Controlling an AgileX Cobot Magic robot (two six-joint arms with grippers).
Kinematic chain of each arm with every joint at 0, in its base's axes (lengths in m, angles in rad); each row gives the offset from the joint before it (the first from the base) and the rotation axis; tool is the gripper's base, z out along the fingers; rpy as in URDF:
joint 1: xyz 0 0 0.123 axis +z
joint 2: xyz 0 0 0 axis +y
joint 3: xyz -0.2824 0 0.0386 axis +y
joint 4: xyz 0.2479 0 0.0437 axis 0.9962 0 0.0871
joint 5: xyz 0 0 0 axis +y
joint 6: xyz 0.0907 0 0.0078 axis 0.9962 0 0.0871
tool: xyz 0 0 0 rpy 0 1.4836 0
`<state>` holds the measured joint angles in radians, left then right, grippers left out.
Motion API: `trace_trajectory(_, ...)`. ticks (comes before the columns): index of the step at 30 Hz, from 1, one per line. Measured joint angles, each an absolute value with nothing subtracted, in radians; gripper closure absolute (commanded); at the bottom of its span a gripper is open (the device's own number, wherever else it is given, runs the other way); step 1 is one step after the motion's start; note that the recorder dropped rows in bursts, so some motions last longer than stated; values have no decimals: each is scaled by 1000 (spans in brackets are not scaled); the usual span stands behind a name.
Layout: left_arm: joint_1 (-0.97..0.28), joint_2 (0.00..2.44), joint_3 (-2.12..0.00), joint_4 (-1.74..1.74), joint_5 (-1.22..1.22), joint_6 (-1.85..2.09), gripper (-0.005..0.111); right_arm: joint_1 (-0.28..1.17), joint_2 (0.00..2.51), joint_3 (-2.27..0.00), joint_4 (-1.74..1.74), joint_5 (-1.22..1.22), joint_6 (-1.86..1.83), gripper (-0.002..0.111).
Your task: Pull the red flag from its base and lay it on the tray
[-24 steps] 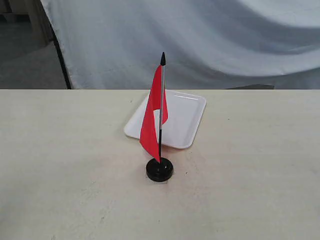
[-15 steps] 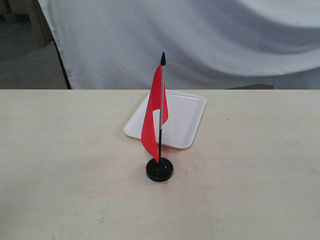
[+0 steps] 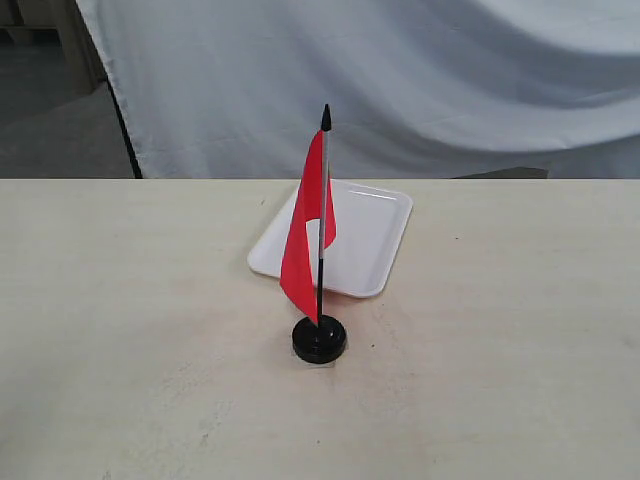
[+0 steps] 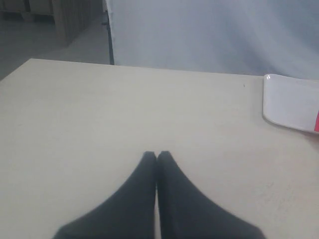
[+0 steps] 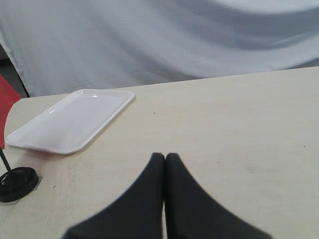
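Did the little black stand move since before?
No. The base sits at the same spot as before, just on the camera side of the tray's near rim, with the red flag upright in it.

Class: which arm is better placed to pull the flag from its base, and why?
Probably the right. Past the right gripper its camera shows the base and the flag close by; past the left gripper only a red sliver of it shows. Both are shut.
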<state>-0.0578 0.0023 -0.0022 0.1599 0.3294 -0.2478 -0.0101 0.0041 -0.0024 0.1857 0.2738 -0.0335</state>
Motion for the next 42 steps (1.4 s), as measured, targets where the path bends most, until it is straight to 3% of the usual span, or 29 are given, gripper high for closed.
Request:
trace_trajectory(6, -58, 2, -2, 160, 329, -248, 107, -10, 4, -2, 186, 148, -34, 109)
trace_trajectory(16, -58, 2, -2, 160, 329, -248, 107, -10, 4, -2, 186, -388, 0, 109)
trace_trajectory(25, -58, 2, -2, 160, 329, -248, 107, -10, 4, -2, 175, -492, 380, 109)
trace_trajectory(30, -58, 2, -2, 160, 329, -248, 107, -10, 38, -2, -18, -540, 451, 109)
trace_trajectory(33, -58, 2, -2, 160, 329, -248, 107, -10, 125, -2, -154, -611, 469, 109)
trace_trajectory(42, -58, 2, -2, 160, 329, -248, 107, -10, 768, -9, -280, -993, 349, 109)
